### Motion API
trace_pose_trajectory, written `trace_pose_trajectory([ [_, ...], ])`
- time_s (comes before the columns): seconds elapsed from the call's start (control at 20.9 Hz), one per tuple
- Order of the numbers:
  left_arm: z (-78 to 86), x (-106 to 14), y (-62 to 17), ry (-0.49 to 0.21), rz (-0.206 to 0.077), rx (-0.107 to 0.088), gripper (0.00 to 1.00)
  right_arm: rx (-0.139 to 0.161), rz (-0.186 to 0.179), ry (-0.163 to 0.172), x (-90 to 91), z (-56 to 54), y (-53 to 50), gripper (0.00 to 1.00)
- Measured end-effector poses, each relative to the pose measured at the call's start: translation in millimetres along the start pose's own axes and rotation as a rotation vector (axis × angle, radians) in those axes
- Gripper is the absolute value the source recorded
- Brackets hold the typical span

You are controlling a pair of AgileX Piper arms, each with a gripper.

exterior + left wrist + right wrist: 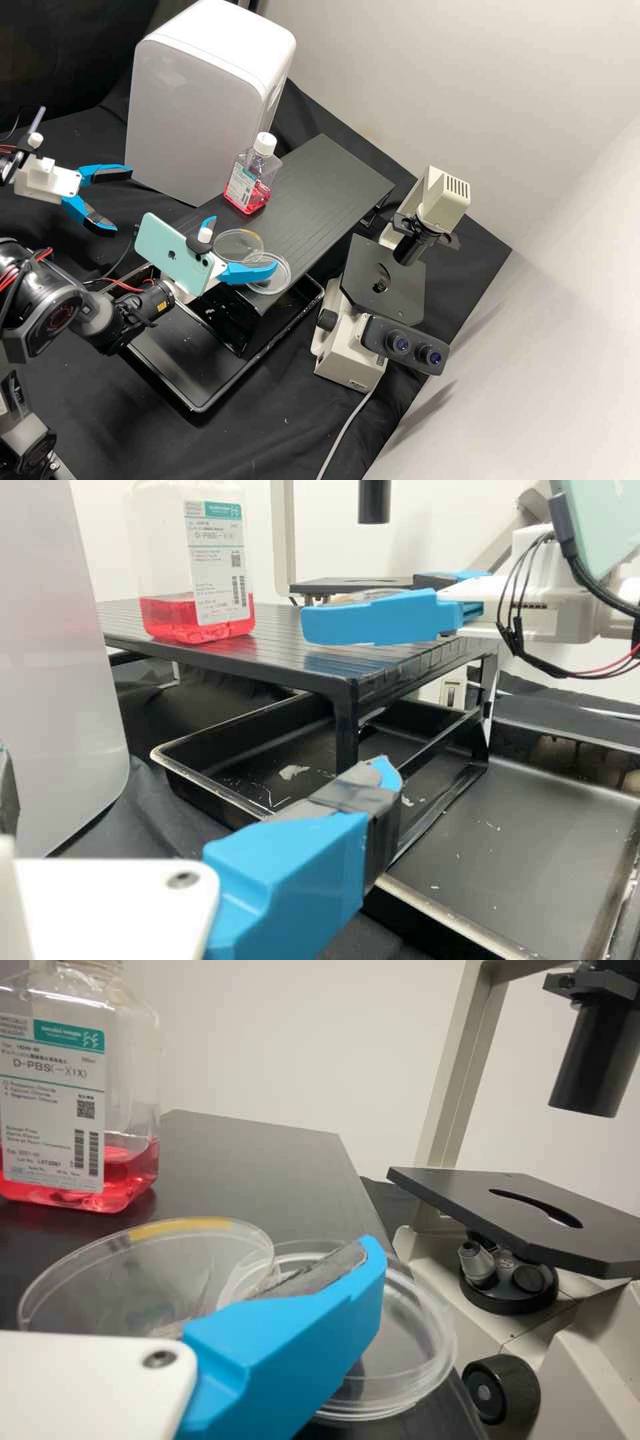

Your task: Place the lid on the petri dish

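Lid (233,243) is held tilted in the right gripper (244,243), whose blue fingers close on its rim. The petri dish (273,277) lies flat just under the gripper's lower finger, partly beneath the raised lid. Both are over the front edge of a black shelf (327,193), which stands over a tray (200,393) on the black-draped bench (280,427) by a pale wall (467,80). Beyond the gripper stands a bottle (250,177) of pink liquid, then a white box (200,93). A microscope (387,293) stands beside the shelf. The left gripper (121,201) hangs well apart, fingers spread.
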Motion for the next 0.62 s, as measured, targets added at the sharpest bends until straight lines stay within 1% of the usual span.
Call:
trace_pose_trajectory([
  [0.05, 0.0, 0.0, 0.0, 0.0, 0.0, 0.0, 1.0, 0.0, 0.0, 0.0, 0.0, 0.0, 0.0, 0.0],
  [0.33, 0.0, 0.0, 0.0, 0.0, 0.0, 0.0, 1.0, -0.007, 0.003, -0.002, 0.4, 2.7, 2.3, 0.0],
  [0.62, 0.0, 0.0, 0.0, 0.0, 0.0, 0.0, 1.0, -0.009, 0.001, 0.001, 0.4, 2.4, 2.1, 0.0],
])
